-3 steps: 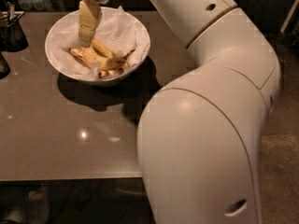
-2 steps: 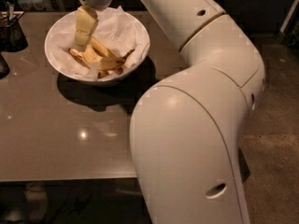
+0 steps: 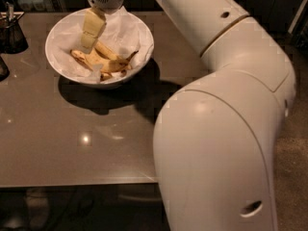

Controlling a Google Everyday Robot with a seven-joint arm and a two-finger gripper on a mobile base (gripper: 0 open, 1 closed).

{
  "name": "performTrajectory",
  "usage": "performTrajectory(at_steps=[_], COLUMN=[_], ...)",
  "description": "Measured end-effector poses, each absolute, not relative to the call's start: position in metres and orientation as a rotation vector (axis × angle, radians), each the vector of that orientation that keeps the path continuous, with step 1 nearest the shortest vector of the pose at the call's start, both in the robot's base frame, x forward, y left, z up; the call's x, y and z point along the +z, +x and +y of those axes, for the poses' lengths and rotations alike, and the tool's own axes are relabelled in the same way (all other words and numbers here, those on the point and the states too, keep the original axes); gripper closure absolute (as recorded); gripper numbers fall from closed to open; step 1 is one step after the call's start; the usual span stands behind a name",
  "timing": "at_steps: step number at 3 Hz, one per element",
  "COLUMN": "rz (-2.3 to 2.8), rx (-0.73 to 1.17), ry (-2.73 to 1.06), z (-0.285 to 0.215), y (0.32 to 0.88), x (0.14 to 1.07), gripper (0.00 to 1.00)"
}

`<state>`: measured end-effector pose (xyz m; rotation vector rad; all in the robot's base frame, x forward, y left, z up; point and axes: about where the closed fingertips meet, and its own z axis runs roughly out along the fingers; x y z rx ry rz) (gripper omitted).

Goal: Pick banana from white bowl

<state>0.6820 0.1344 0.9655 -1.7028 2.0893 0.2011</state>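
The white bowl (image 3: 142, 51) stands at the back left of the table, lined with crumpled white paper. The banana (image 3: 107, 61), a joined cluster of dull yellow, brown-speckled fruit, lies in the bottom of the bowl. My gripper (image 3: 88, 45) reaches down toward the bowl from above, with its pale tip over the left end of the banana, still well above it. The large white arm fills the right side of the view.
A dark container (image 3: 12, 33) with utensils stands at the far left, and another dark object (image 3: 2, 69) sits at the left edge. The glossy grey-brown table (image 3: 72, 143) ends at a front edge low in the view. The floor lies to the right.
The gripper has come slightly lower toward the banana. The arm's big links have shifted across the view. The banana and bowl have not moved.
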Motion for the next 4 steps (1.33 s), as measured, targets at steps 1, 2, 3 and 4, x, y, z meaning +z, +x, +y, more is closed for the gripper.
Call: performTrajectory(at_steps=[1, 2, 3, 4], rz=[2.129, 2.165, 2.179, 2.185], rx=[0.241, 0.232, 0.207, 0.176], ry=[-1.676, -1.673, -1.682, -1.699], z=[0.132, 0.133, 0.136, 0.14], y=[0.675, 0.671, 0.669, 0.669], x=[0.952, 0.938, 0.931, 0.928], gripper=[0.05, 0.15, 0.19, 0.22])
